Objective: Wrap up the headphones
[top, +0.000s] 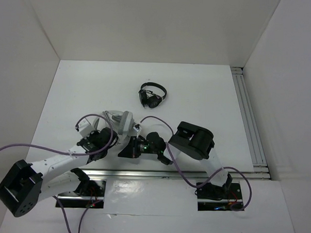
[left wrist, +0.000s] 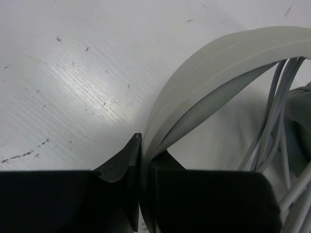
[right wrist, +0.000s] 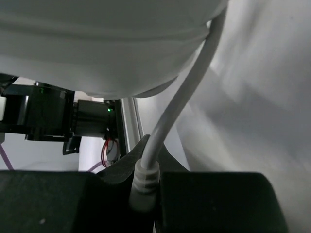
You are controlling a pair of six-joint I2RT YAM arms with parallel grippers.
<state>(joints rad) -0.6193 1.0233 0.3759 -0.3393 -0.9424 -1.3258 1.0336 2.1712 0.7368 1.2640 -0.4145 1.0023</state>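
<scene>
Gripping the white headphones (top: 122, 121) near the surface's (top: 197, 97) front middle: headband (left wrist: 204, 63) clenched edge-on in the left gripper (left wrist: 142, 160), cable (right wrist: 180, 102) pinched at its ribbed sleeve by the right gripper (right wrist: 146, 160). Could kink it if tugged hard; might slip off the thin band.

white table (top: 208, 98), plain white walls (top: 149, 23) on three sides, metal rail (top: 250, 120) along right edge.
</scene>
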